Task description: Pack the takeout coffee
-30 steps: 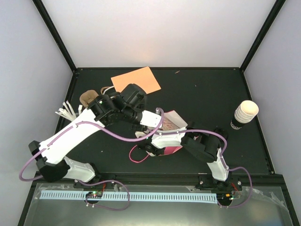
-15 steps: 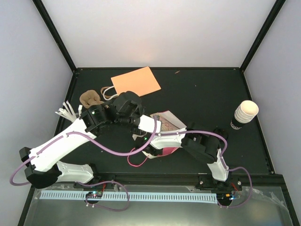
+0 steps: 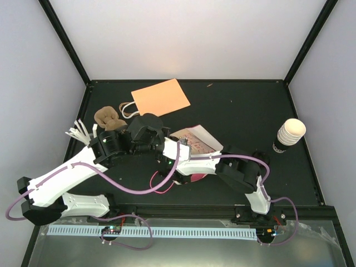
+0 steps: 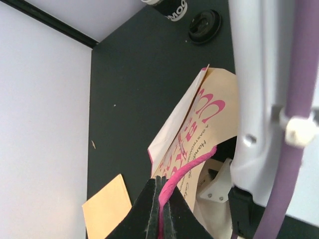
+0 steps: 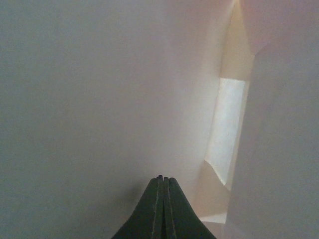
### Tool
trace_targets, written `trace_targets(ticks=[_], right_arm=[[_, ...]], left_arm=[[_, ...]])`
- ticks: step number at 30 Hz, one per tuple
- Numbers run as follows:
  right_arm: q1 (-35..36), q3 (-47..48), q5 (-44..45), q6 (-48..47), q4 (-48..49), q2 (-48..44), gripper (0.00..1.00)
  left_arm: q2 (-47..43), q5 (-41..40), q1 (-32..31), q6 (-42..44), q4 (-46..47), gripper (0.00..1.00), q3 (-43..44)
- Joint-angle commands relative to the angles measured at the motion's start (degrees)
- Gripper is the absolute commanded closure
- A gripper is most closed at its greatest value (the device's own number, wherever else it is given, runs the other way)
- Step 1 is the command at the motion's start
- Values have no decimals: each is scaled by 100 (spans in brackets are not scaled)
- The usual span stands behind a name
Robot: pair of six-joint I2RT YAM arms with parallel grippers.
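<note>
The takeout coffee (image 3: 290, 135), a cream ribbed cup with a dark base, stands at the table's right side, far from both grippers. Only its dark base (image 4: 169, 5) shows at the top of the left wrist view. A tan paper bag (image 3: 196, 142) with pink print lies mid-table. My left gripper (image 4: 160, 199) is shut on the bag's pink rope handle (image 4: 192, 167), holding the mouth up. My right gripper (image 5: 160, 180) is shut and empty, deep inside the bag, with only pale paper walls (image 5: 89, 89) around it.
A flat orange paper bag (image 3: 160, 96) lies at the back. A brown pulp carrier (image 3: 107, 117) and a bundle of white sticks (image 3: 79, 132) sit at the left. A black lid (image 4: 204, 22) lies beside the cup. The bag's other pink handle (image 3: 158, 183) loops near the front edge.
My left arm has drawn back toward the near edge with the pink handle in its grip. The bag's mouth has shifted left. The right arm has stayed inside the bag.
</note>
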Motion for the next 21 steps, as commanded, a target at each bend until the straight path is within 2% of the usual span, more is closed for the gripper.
trace_targets(ticks=[1, 4, 9, 17, 21], right_arm=[[-15, 321, 1275, 1167, -1058, 440, 99], [-44, 614, 1837, 2203, -2050, 713, 99], [-252, 706, 1877, 2298, -2093, 595, 99], [-477, 643, 1680, 2123, -2070, 589, 99], [-481, 662, 1135, 1362, -1494, 537, 99]], left_arm=[[-243, -186, -168, -128, 494, 99, 110], [-256, -230, -256, -186, 389, 98, 120], [-279, -285, -367, -367, 98, 99, 127], [-651, -541, -484, -755, -33, 98, 46], [-822, -624, -584, -805, 30, 98, 63]])
